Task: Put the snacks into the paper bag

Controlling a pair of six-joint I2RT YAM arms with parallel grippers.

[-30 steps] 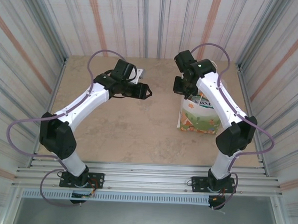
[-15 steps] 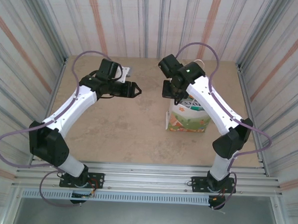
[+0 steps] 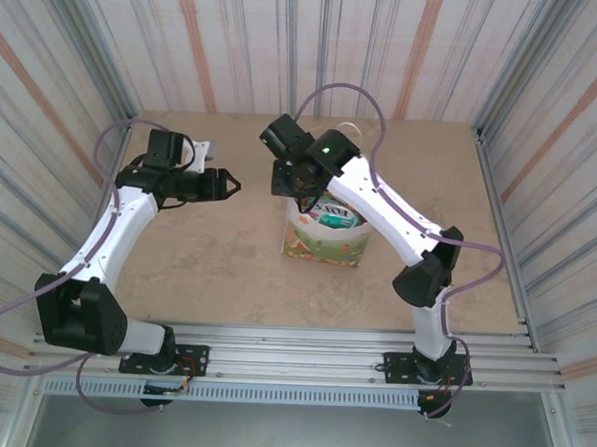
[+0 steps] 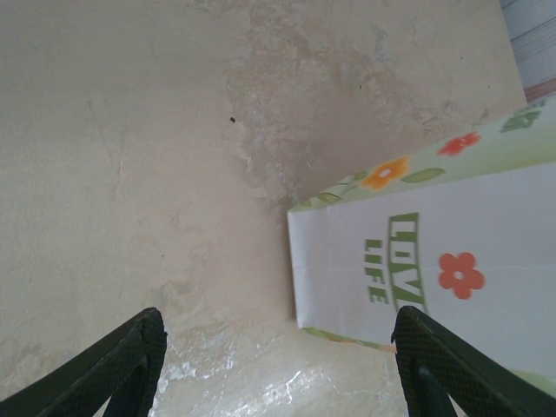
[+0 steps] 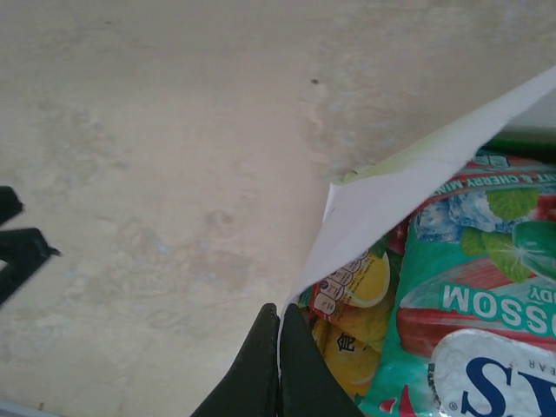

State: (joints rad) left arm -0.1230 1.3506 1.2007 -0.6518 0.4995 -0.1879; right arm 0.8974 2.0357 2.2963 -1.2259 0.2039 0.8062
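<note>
Paper bag (image 3: pixel 322 247) half-hides snacks (image 5: pixel 469 295); right end effector (image 5: pixel 278 320) clamps rim, left end effector (image 4: pixel 278 320) apart.

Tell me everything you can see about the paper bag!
The paper bag is white paper printed with green letters and orange and red flowers. It stands upright on the table, mouth open, with shiny snacks inside. The right gripper is shut on its top rim. The open left gripper is beside it, not touching.
</note>
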